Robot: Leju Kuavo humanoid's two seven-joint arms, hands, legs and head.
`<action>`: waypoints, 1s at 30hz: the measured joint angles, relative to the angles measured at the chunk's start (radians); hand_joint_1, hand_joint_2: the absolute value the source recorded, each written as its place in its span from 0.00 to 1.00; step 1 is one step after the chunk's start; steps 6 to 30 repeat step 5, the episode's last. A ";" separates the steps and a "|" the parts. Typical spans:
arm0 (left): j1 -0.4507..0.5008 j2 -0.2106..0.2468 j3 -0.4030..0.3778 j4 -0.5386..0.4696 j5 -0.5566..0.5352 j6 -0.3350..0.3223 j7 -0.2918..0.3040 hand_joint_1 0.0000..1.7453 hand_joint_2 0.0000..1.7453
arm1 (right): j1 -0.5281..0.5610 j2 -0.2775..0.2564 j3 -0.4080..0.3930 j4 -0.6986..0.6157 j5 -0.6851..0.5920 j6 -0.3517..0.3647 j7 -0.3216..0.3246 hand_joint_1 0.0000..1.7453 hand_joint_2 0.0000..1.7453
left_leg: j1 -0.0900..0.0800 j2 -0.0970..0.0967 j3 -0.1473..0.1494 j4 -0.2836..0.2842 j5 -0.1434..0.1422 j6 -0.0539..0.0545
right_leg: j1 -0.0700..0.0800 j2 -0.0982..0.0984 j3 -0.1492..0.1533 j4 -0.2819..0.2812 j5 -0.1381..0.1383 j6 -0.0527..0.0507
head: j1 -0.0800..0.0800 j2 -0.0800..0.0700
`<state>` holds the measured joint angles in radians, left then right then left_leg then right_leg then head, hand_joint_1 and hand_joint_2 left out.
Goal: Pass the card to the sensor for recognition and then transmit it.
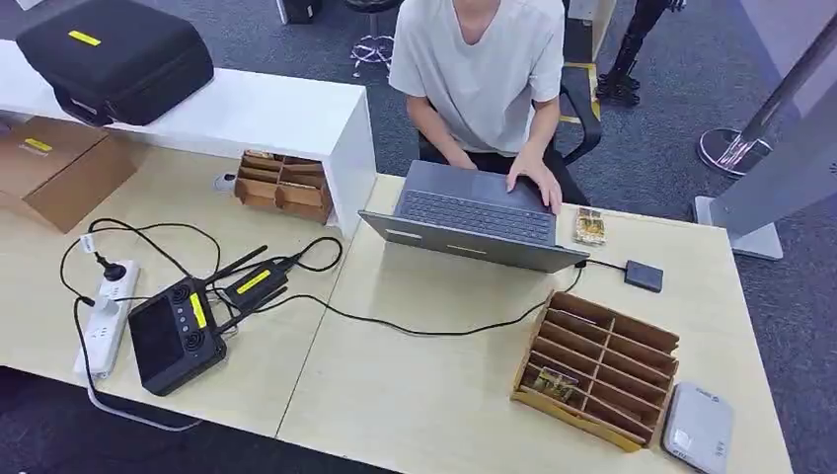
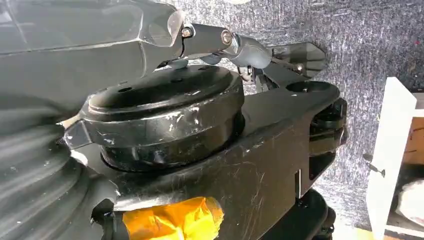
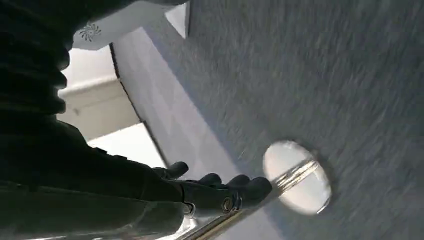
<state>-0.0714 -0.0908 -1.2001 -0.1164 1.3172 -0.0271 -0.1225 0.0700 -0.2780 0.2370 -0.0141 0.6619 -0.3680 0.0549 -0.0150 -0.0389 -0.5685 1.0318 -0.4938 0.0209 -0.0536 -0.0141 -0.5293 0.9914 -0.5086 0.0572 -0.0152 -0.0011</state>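
Right hand (image 3: 215, 192) hangs low beside the robot, dark fingers (image 3: 250, 187) stretched out roughly straight with nothing between them — empty and apart, as far as the blurred right wrist view lets me judge; whether the left hand is open or closed I cannot tell, since its wrist view gives no clear sight of the fingers. Taking the cardboard divider box (image 1: 597, 367) on the table (image 1: 415, 395) as landmark: the card (image 1: 555, 383) seems to be the small pale item lying in one of its compartments nearest the robot (too small to be sure). Just beside the box, toward the table's right corner, sits a white sensor pad (image 1: 699, 431); beyond the box, a laptop (image 1: 474, 219) with a person (image 1: 479, 69) typing. A card like this should be light, thin and fairly stiff, with slick faces — likely best pinched by an exposed edge, thumb on one face and a finger on the other, because the compartment walls leave little room for anything broader.
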 joint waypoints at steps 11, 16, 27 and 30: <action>-0.001 -0.003 0.000 0.000 -0.010 0.022 0.004 0.00 1.00 | -0.006 0.079 0.064 -0.007 0.016 0.142 0.011 0.00 1.00 | 0.000 0.001 0.000 0.000 0.000 0.000 | 0.000 0.001 0.000 0.000 0.000 0.000 | 0.000 0.000; -0.001 -0.003 0.000 0.000 -0.010 0.022 0.004 0.00 1.00 | -0.006 0.079 0.064 -0.007 0.016 0.142 0.011 0.00 1.00 | 0.000 0.001 0.000 0.000 0.000 0.000 | 0.000 0.001 0.000 0.000 0.000 0.000 | 0.000 0.000; -0.001 -0.003 0.000 0.000 -0.010 0.022 0.004 0.00 1.00 | -0.006 0.079 0.064 -0.007 0.016 0.142 0.011 0.00 1.00 | 0.000 0.001 0.000 0.000 0.000 0.000 | 0.000 0.001 0.000 0.000 0.000 0.000 | 0.000 0.000; -0.001 -0.003 0.000 0.000 -0.010 0.022 0.004 0.00 1.00 | -0.006 0.079 0.064 -0.007 0.016 0.142 0.011 0.00 1.00 | 0.000 0.001 0.000 0.000 0.000 0.000 | 0.000 0.001 0.000 0.000 0.000 0.000 | 0.000 0.000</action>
